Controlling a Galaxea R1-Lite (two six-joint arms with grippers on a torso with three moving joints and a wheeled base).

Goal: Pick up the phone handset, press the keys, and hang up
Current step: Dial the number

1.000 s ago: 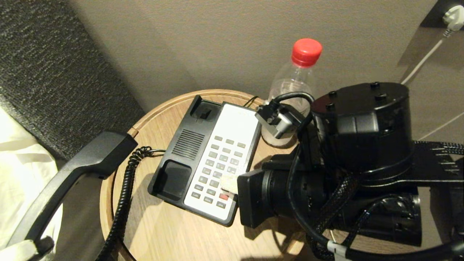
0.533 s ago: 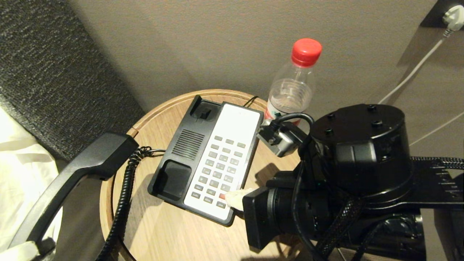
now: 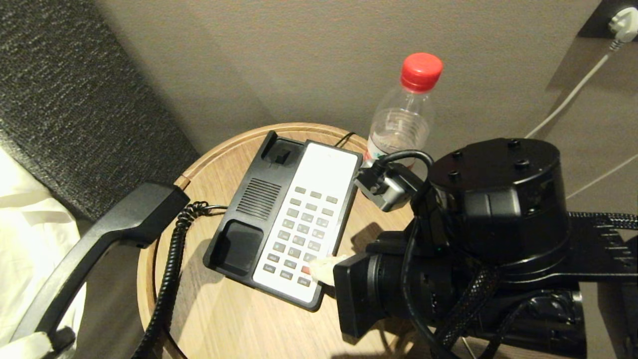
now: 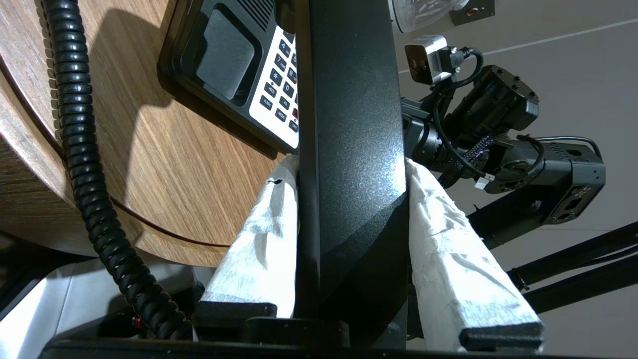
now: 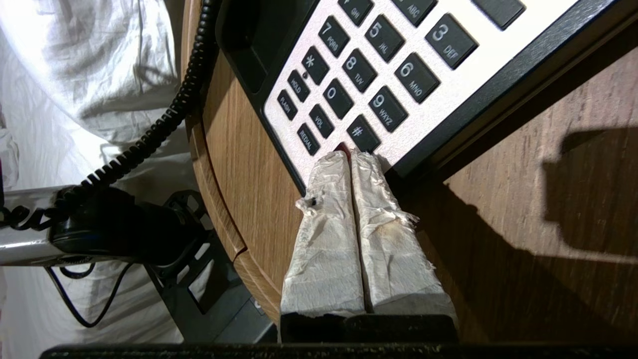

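The phone handset [image 3: 94,239] is off its cradle, held out past the left edge of the round wooden table [image 3: 224,319] by the left gripper [image 4: 349,169], whose white-wrapped fingers [image 4: 259,244] clamp either side of it, coiled cord [image 3: 169,279] dangling. On the phone base [image 3: 249,209] the right gripper [image 5: 351,157] has its fingers pinched together, tips right at the red button among the keys [image 3: 301,229], near row. Behind the phone there's a clear plastic bottle [image 3: 403,119] with a red cap [image 3: 421,71], looks pretty much empty.

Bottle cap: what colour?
Red. The bottle cap tops a clear plastic bottle behind the phone; the head view shows it best.
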